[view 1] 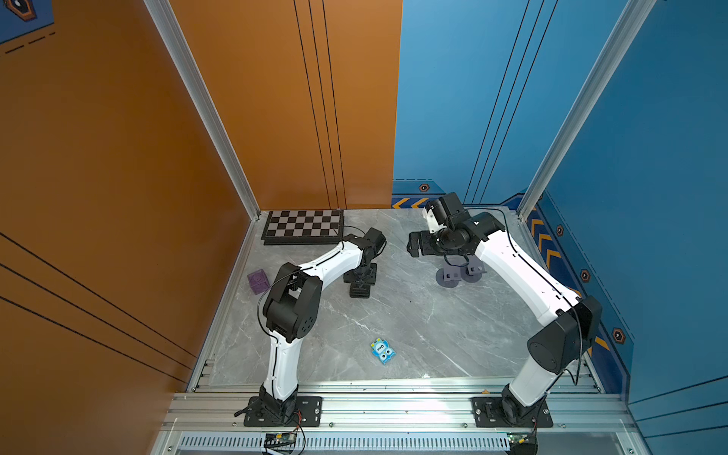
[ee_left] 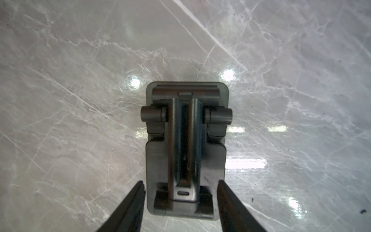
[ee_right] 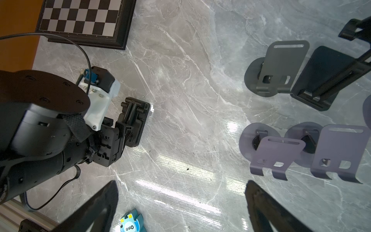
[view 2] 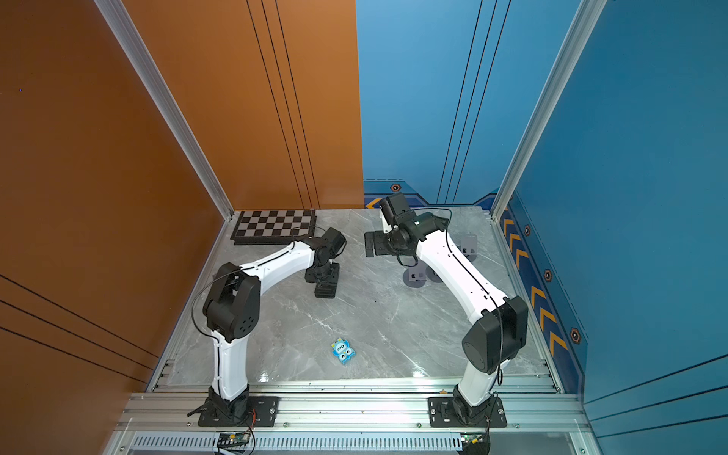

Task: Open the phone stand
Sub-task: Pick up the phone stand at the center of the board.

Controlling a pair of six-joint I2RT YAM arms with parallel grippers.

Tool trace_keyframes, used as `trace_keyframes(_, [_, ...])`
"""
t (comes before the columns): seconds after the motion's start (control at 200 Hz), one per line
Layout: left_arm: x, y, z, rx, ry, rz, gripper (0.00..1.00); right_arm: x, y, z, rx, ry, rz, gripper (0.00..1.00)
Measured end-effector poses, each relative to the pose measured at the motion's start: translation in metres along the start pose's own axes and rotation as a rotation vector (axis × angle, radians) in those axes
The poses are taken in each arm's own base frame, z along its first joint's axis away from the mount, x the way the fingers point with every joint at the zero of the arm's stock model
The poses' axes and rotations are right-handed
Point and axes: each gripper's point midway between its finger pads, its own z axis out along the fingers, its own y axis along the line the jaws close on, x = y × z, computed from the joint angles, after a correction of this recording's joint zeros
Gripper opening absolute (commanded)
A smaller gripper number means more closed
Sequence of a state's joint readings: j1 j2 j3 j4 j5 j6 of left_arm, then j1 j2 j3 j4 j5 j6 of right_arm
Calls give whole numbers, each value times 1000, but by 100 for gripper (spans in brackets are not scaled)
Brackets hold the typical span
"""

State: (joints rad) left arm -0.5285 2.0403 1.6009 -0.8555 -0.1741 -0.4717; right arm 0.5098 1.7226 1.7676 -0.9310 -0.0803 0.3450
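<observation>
Phone stand (ee_left: 185,152) sits inside the half-open left gripper (ee_left: 180,181), perhaps touching it.

A robot lab test cell was shown. The workspace was boxed in by aluminium extrusion posts (view 1: 205,106) and printed orange panels (view 1: 98,157) and blue panels (view 1: 650,197). Two robot arms (view 1: 327,262) were bolted onto an extrusion rail (view 1: 394,407). Bare circuit boards (view 1: 280,438) were wired up behind their bases. A marble-look tabletop (view 1: 413,323) was laid beneath the tools.
</observation>
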Motion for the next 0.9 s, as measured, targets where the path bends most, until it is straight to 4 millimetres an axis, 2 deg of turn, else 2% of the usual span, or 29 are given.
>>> trace_keyframes(0.285, [1,0,2,-2,6,1,58,-1,0,3,0,1,0,100])
trace_keyframes(0.575, [5,0,13,-12,31,5,57,0,0,6,2,7,0,100])
trace_keyframes(0.901, [6,-1,14,-9,33,5,56,1,-1,9,0,15,4,100])
